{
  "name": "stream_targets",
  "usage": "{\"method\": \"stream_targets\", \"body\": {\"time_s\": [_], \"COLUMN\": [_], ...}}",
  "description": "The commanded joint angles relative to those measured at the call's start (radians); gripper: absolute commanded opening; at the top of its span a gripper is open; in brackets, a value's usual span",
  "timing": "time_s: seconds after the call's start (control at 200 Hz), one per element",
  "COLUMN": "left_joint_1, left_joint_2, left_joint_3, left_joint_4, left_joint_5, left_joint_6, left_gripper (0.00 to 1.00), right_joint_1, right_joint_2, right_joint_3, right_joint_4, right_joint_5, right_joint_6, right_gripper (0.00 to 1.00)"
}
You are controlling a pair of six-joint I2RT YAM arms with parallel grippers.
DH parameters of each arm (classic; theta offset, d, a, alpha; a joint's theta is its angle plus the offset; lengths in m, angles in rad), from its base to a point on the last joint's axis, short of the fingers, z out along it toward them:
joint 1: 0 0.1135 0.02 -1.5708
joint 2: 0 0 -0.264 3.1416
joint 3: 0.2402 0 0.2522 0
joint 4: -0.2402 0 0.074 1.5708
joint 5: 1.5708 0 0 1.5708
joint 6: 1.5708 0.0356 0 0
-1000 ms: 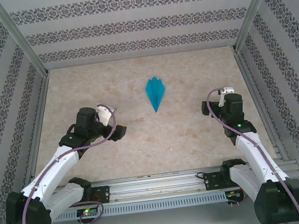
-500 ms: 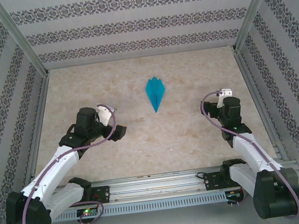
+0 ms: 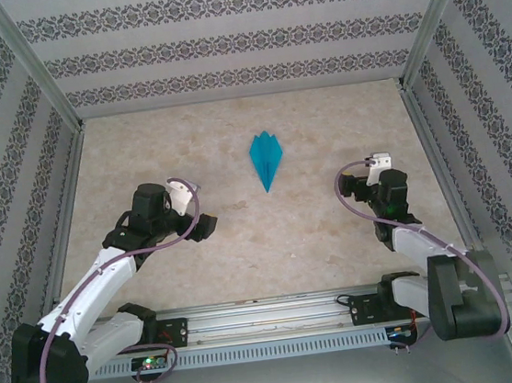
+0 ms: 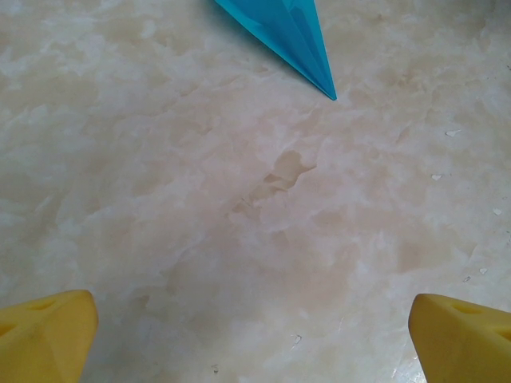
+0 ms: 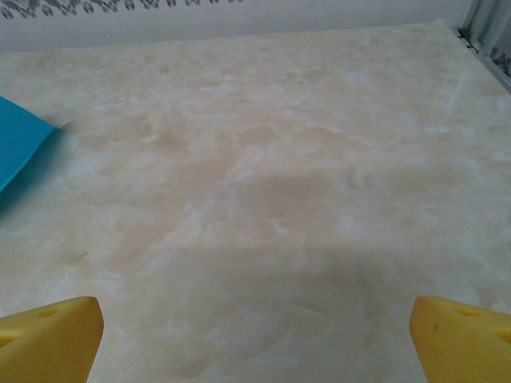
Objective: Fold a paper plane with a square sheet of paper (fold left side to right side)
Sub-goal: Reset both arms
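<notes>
The square sheet of paper lies folded into a narrow teal paper plane [image 3: 266, 160] at mid-table, its point toward the arms. In the left wrist view its sharp tip [image 4: 297, 41] reaches in from the top edge. One teal corner [image 5: 17, 148] shows at the left edge of the right wrist view. My left gripper [image 3: 203, 225] hovers to the near left of the plane, well apart from it, open and holding nothing. Its yellow fingertips [image 4: 44, 335] stand wide over bare table. My right gripper [image 3: 351, 183] is to the plane's near right, also open, with nothing between its fingertips [image 5: 463, 339].
The marbled beige tabletop [image 3: 243, 239] is boxed in by patterned walls with metal frame rails at the left [image 3: 66, 208], right [image 3: 438, 166] and back. A metal rail with the arm bases [image 3: 271, 324] runs along the near edge.
The right arm has folded back toward its base, carrying its gripper a little nearer and to the left. The left arm has barely shifted. The plane has not moved.
</notes>
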Motion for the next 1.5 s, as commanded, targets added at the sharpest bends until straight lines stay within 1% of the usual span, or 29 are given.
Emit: {"method": "stream_targets", "body": {"time_s": [0.0, 0.19, 0.285, 0.345, 0.47, 0.555, 0.59, 0.605, 0.699, 0.804, 1.014, 1.134, 1.239, 1.329, 1.394, 1.499], "left_joint_1": [0.007, 0.008, 0.008, 0.007, 0.008, 0.007, 0.007, 0.007, 0.008, 0.007, 0.012, 0.017, 0.021, 0.023, 0.026, 0.033], "left_joint_2": [0.008, 0.016, 0.019, 0.02, 0.02, 0.023, 0.025, 0.025, 0.03, 0.03, 0.02, 0.007, -0.016, -0.038, -0.048, -0.055], "left_joint_3": [0.004, 0.006, 0.008, 0.008, 0.006, 0.007, 0.007, 0.006, 0.012, 0.017, 0.034, 0.066, 0.06, 0.028, -0.007, -0.078], "left_joint_4": [-0.001, -0.003, -0.007, -0.009, -0.011, -0.01, -0.01, -0.011, -0.015, -0.022, -0.043, -0.057, -0.02, 0.015, 0.044, 0.125], "left_joint_5": [0.007, 0.009, 0.008, 0.003, -0.013, -0.019, -0.022, -0.023, -0.035, -0.059, -0.177, -0.224, -0.275, -0.37, -0.439, -0.514], "left_joint_6": [0.025, 0.027, 0.028, 0.028, 0.028, 0.028, 0.029, 0.029, 0.031, 0.026, -0.011, -0.085, -0.187, -0.262, -0.299, -0.325], "left_gripper": [1.0, 1.0, 1.0, 1.0, 1.0, 1.0, 1.0, 1.0, 1.0, 1.0, 1.0, 1.0, 1.0, 1.0, 1.0, 1.0], "right_joint_1": [-0.009, -0.009, -0.01, -0.01, -0.01, -0.013, -0.013, -0.013, 0.006, 0.01, 0.011, 0.011, 0.011, 0.011, 0.014, 0.016], "right_joint_2": [0.038, 0.132, 0.217, 0.271, 0.376, 0.35, 0.35, 0.355, 0.362, 0.361, 0.36, 0.36, 0.359, 0.36, 0.359, 0.359], "right_joint_3": [-0.02, -0.01, 0.0, 0.015, 0.025, 0.054, 0.062, 0.091, 0.104, 0.103, 0.101, 0.101, 0.101, 0.101, 0.101, 0.101], "right_joint_4": [0.183, 0.31, 0.387, 0.405, 0.506, 0.407, 0.368, 0.359, 0.349, 0.348, 0.352, 0.352, 0.352, 0.352, 0.35, 0.35], "right_joint_5": [-0.042, -0.077, -0.097, -0.119, -0.122, -0.112, -0.086, -0.076, -0.013, -0.004, -0.002, -0.001, -0.001, -0.001, 0.003, 0.004], "right_joint_6": [-0.025, -0.038, -0.037, -0.044, -0.033, -0.033, -0.021, -0.017, -0.022, -0.025, -0.025, -0.025, -0.025, -0.025, -0.028, -0.028], "right_gripper": [0.98, 0.98, 0.98, 0.98, 0.98, 0.98, 0.98, 0.98, 0.98, 0.98, 0.98, 0.98, 0.98, 0.98, 0.98, 0.98]}}
